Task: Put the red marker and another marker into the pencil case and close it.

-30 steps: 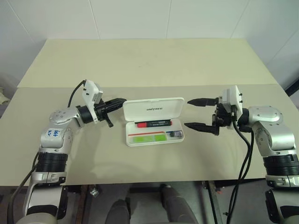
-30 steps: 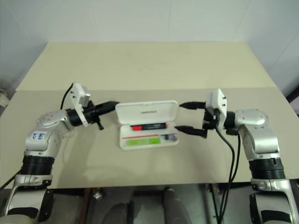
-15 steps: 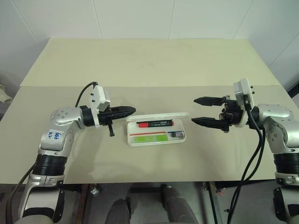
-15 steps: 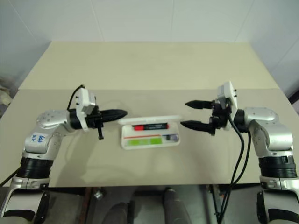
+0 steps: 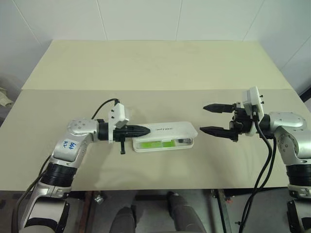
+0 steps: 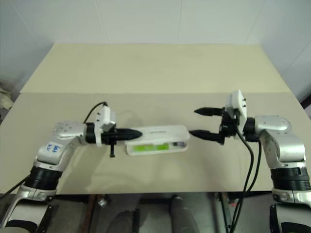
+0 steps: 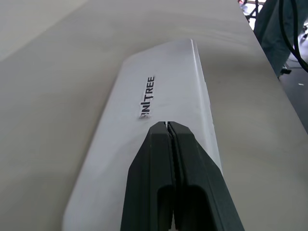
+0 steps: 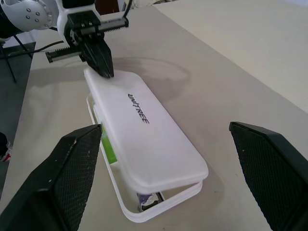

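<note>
- The left gripper (image 5: 144, 130) has its two black fingers pressed together with nothing between them; the tips rest on top of the pencil case (image 5: 167, 132) lid, at its left end, just short of the dark lettering.
- The right gripper (image 5: 212, 119) stands with its jaws spread wide and empty, pointing toward the case from just off its right end, apart from it.
- The case lies near the middle of the beige table (image 5: 155, 68), between the two grippers. Its white lid is tilted low over the tray but not fully down: a gap remains along the front edge.
- Through that gap another marker (image 5: 154, 143), the light green one, lies inside the tray along the front wall.
- The red marker is hidden under the lid.
</note>
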